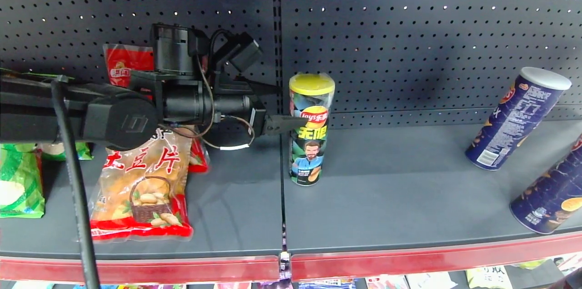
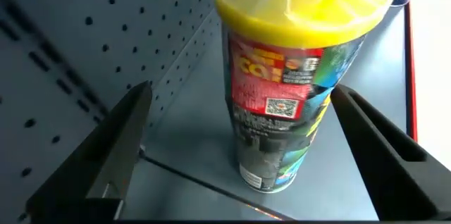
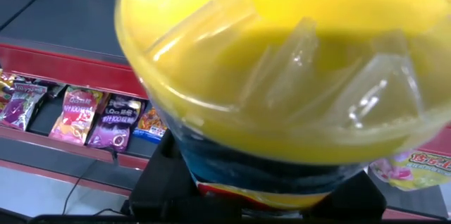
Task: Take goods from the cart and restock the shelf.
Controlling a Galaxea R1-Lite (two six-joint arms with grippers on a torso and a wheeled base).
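Grey shelf (image 1: 386, 198) under dark pegboard (image 1: 409, 30) holds upright can (image 1: 311, 130).

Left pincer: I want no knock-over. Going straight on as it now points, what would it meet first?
The upright crisp can on the shelf. The left pincer is open with the can ahead between its fingers, so it would likely run into the can first; depth is unclear.

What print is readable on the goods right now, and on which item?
"土豆片": chip bag.
"无限": standing can at the left end effector.
Blue cans: too small to read.
Held can in the right end effector: nothing readable.
Lower-shelf packets: blurred.
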